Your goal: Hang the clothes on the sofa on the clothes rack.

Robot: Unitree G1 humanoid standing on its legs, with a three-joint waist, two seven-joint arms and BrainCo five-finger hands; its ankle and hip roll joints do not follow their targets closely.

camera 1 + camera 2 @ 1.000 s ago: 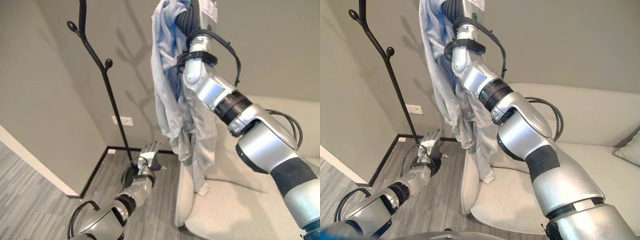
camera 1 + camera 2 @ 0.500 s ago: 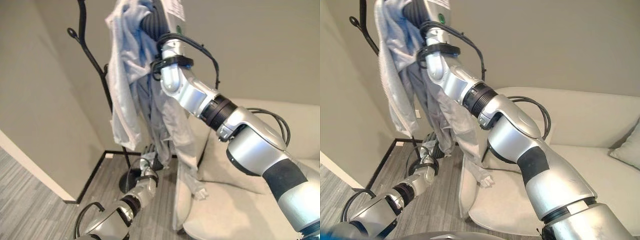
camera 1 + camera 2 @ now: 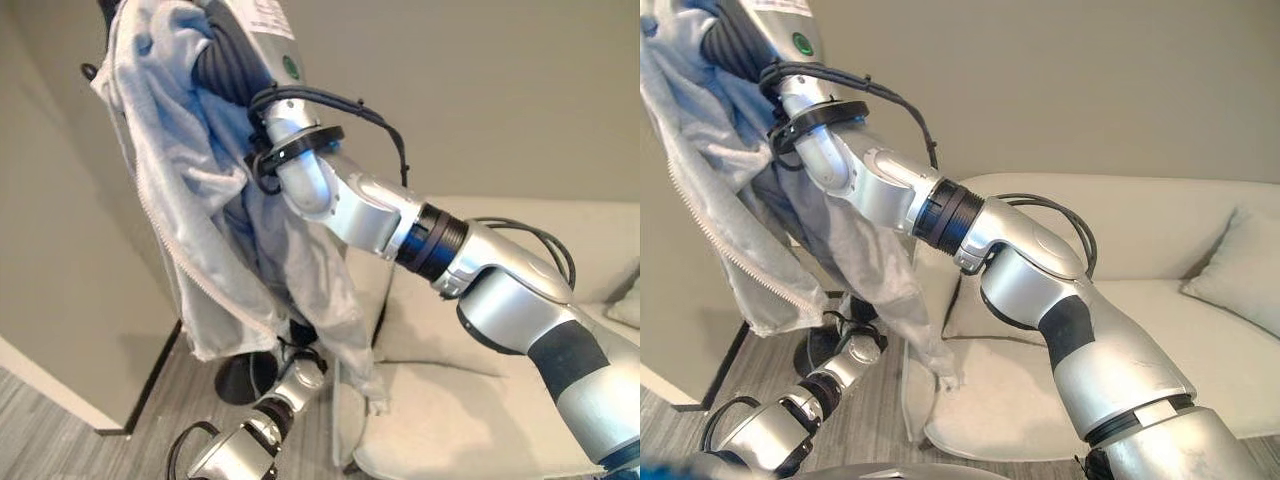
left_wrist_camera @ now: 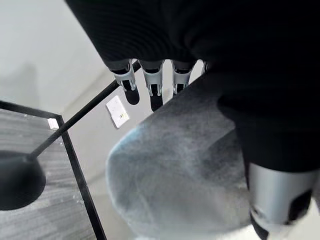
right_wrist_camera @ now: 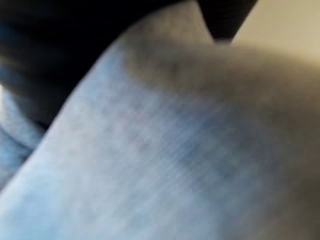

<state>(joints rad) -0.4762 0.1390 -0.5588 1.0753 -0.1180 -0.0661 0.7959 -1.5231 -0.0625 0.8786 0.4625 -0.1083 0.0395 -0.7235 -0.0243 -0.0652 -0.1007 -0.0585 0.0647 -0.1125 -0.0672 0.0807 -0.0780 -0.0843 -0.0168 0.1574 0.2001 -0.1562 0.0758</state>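
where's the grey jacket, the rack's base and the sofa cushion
grey jacket (image 3: 185, 215), left eye view, on the front panel beside the zip
rack's base (image 4: 15, 180), left wrist view, on its dark round top
sofa cushion (image 3: 1238, 270), right eye view, on its middle

Pale grey zip jacket (image 3: 190, 230) hangs unzipped, draped before black rack (image 4: 75, 120).

A home living room: cream sofa (image 3: 1200, 330) with cushion (image 3: 1235, 270), grey plank floor (image 3: 60, 430).
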